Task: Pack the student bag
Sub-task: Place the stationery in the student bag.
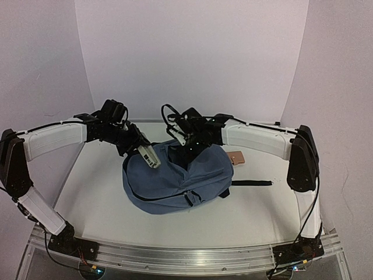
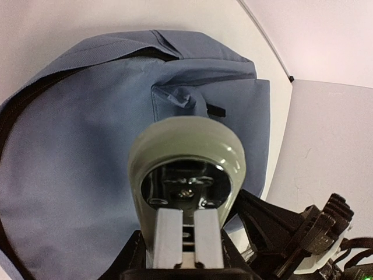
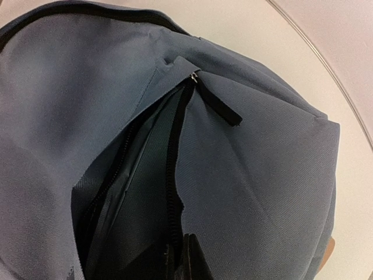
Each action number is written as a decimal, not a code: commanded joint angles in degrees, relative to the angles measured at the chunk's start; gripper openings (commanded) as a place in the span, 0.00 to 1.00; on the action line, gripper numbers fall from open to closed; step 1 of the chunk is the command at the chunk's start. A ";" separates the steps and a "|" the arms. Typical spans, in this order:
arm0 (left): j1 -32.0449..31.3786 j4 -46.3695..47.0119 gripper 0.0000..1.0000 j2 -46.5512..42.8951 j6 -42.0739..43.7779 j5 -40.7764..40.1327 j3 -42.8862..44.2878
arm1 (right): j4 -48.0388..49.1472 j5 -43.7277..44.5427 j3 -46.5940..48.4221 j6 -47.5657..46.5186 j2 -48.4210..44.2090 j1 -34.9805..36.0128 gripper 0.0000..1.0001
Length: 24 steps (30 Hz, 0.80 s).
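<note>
White table (image 1: 93, 198), pale lilac walls (image 1: 192, 52): slate-blue bag (image 1: 175, 181) lies at centre, main zip (image 3: 172, 169) gaping, black strap (image 1: 250, 184) trailing toward 3 o'clock. Right gripper (image 3: 185, 265) is pinched together at its 12 o'clock; left gripper (image 1: 148, 156), at 10 o'clock, has a grip impossible to make out.

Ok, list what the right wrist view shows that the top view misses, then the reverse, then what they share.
Right wrist only: the black zipper pull and the zipper teeth up close, with the dark inside of the student bag showing through the gap. Top only: both arms, the left gripper and a black strap on the table. Both: a small tan thing, the slate-blue bag, its opening, and the right gripper shut at it.
</note>
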 commanded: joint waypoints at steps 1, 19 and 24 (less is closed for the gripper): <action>0.14 14.12 0.00 -1.01 -3.24 -2.70 0.16 | -0.95 -1.74 3.35 3.36 -4.19 -0.26 0.00; -5.39 37.52 0.00 11.93 -10.78 -9.72 -1.73 | 0.74 -8.27 7.61 17.67 -2.98 -2.13 0.00; -9.44 45.66 0.00 16.66 -13.07 -9.21 -1.77 | 1.17 -9.06 6.85 19.70 -3.12 -3.13 0.00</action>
